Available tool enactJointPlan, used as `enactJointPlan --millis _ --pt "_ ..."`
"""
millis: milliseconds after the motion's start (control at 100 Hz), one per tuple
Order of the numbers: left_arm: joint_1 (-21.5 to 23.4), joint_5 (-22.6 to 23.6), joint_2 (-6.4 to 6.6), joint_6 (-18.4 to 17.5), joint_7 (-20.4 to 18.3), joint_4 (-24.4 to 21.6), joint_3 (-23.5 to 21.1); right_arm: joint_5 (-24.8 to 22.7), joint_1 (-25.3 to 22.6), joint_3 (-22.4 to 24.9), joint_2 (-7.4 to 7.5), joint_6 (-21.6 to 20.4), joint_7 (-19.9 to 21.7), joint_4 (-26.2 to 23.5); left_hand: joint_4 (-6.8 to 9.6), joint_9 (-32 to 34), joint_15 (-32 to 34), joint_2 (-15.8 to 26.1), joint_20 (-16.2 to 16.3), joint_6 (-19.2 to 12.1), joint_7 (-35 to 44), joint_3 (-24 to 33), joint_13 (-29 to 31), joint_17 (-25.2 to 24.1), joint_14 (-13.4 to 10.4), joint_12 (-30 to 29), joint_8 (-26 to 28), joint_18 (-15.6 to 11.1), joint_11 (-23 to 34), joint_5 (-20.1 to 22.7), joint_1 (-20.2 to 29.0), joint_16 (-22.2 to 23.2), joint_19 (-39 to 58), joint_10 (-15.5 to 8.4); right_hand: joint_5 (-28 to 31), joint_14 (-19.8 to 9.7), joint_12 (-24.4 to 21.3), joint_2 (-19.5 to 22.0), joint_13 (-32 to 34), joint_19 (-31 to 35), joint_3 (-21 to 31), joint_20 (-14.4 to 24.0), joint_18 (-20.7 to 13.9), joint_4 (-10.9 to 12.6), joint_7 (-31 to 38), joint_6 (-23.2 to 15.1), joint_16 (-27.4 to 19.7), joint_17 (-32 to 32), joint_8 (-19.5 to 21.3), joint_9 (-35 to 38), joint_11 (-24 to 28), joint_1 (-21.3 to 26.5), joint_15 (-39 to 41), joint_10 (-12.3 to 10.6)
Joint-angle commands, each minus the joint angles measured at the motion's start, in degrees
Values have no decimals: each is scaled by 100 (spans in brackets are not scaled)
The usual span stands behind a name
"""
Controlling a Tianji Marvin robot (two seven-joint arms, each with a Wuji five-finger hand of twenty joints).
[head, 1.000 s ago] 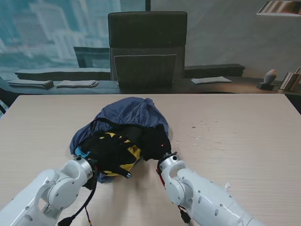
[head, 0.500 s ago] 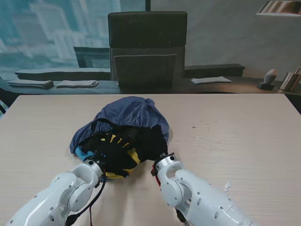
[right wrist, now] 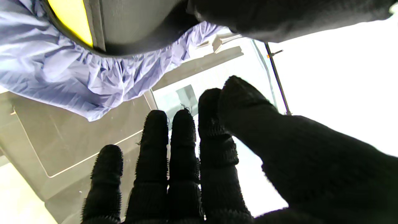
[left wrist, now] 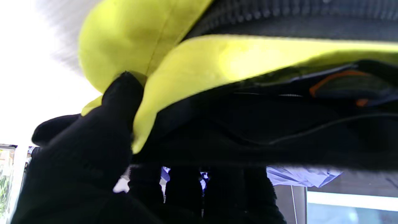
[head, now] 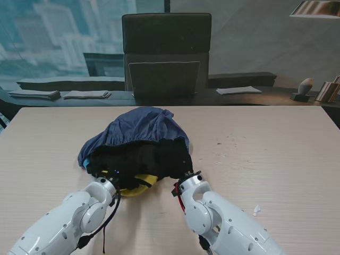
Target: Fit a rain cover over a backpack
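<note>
A blue rain cover (head: 141, 127) lies over the far part of the backpack (head: 146, 158) at the table's middle. The backpack's black near side and a yellow edge (head: 139, 183) are still bare. My left hand (head: 109, 169), in a black glove, is at the backpack's near left corner. In the left wrist view the left hand (left wrist: 93, 149) pinches the yellow fabric (left wrist: 217, 59), thumb on one side and fingers under the black part. My right hand (head: 178, 159) is at the near right corner. The right wrist view shows the right hand (right wrist: 186, 161) with straight fingers and nothing in it, beside the cover's gathered hem (right wrist: 77, 77).
A dark office chair (head: 166, 53) stands behind the far edge of the wooden table (head: 276, 149). Papers lie on the ledge behind. A small white scrap (head: 257, 209) sits on the table to the right of my right arm.
The cover's hem is about where it was over the backpack, but the black part now hides most of the yellow panel. My left hand has moved in under the near edge, and the right hand has shifted slightly.
</note>
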Motion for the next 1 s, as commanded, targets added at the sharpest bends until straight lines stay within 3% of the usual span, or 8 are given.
enactJointPlan --millis 0,210,390,540,730,820,900,990 --pt "11 11 -16 -97 -308 0 -6 -78 -53 57 54 -98 10 -90 -11 515 231 691 133 -1071 1033 263 238 43 -171 522 606 -71 351 501 783 201 251 -453 -295 -7 46 191 -54 64 210 -56 -217 190 -36 -330 70 -76 88 46 106 -121 77 110" --pt "308 -55 -57 -647 74 -242 -535 -384 -56 355 202 -292 30 65 377 -45 694 484 131 -1169 1381 1344 -139 -78 -159 1599 2303 -43 1220 -132 415 928 226 -613 -1602 115 -78 774 413 155 -501 -72 -41 378 -808 -1446 -12 360 -1006 442 -185 -441 -11 253" --pt "699 -47 -95 -1143 377 -728 -1182 -347 78 498 241 2 250 416 310 -241 706 630 114 -1082 1441 1195 -238 -156 -103 1836 2562 61 1342 -329 620 1215 176 -363 -1805 304 -111 1079 745 170 -492 -29 104 594 -1608 -1354 -18 574 -1882 804 -256 -533 58 379" --pt "864 -123 -175 -1091 757 -907 -1492 -314 308 417 253 343 457 821 232 -363 694 801 86 -743 1489 901 -289 -131 -44 1868 2587 230 1409 -525 841 1244 112 -392 -2022 398 28 1461 790 147 -527 20 140 1252 -2273 -1250 57 605 -1849 858 -160 -712 265 460" --pt "835 -832 -287 -1045 725 -982 -1669 -257 506 189 245 497 579 1220 230 -405 883 932 57 -531 1509 645 -238 -25 95 2009 2713 489 1598 -650 1082 1304 52 -283 -2318 441 101 1507 853 152 -612 45 203 1331 -2454 -1342 106 641 -1840 907 -93 -797 389 491" --pt "813 -1019 -313 -1068 698 -996 -1717 -291 546 151 266 202 519 1370 262 -396 938 933 45 -490 1512 640 -207 22 113 2065 2762 537 1650 -655 1101 1343 32 -276 -2174 440 181 1638 948 172 -897 81 241 1304 -2378 -1470 148 697 -1813 1032 -26 -846 509 466" --pt "759 -1207 -350 -1077 747 -945 -1699 -456 576 128 279 -100 204 1527 284 -372 959 893 16 -415 1491 676 -196 50 269 2081 2787 694 1648 -596 1165 1381 -27 -147 -1610 407 377 1127 1345 205 -988 271 371 465 -1342 -1622 149 985 -2630 1458 66 -588 703 408" --pt "699 -1321 -376 -1033 797 -887 -1668 -628 596 119 302 -582 -180 1720 267 -380 960 909 11 -389 1465 636 -204 66 270 2093 2770 704 1640 -608 1178 1392 -38 -146 -856 453 523 710 1916 371 -807 370 547 250 -673 -1500 202 1362 -2855 2126 296 -455 1051 411"
